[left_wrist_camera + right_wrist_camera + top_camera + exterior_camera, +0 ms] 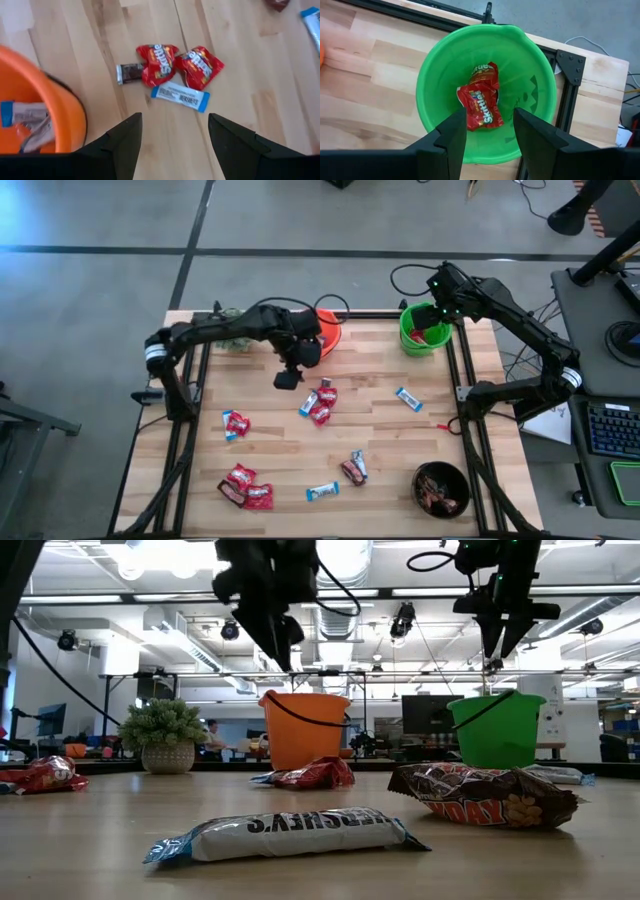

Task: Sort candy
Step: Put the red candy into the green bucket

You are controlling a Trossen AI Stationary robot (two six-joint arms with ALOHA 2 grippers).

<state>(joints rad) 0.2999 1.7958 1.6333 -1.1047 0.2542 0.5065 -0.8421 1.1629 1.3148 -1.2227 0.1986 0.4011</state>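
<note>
My left gripper point(288, 378) point(175, 117) hangs open above the table, between the orange bucket point(328, 332) and a cluster of candy point(170, 75): two red packets, a blue-and-white bar and a dark brown bar lying flat on the wood. The orange bucket point(30, 115) holds blue-and-white bars. My right gripper point(430, 330) point(490, 112) is open over the green bucket point(445, 70), which has red packets point(482, 100) on its bottom. More candy lies scattered: red packets point(245, 485), a blue-and-white bar point(322, 492) and another point(408, 398).
A black bowl point(442, 488) with dark brown bars stands at the near right corner. A small green plant in a pot point(165, 730) stands at the far left, beside the orange bucket. A mixed pair point(354, 467) lies mid-table. Black frame rails run along both sides.
</note>
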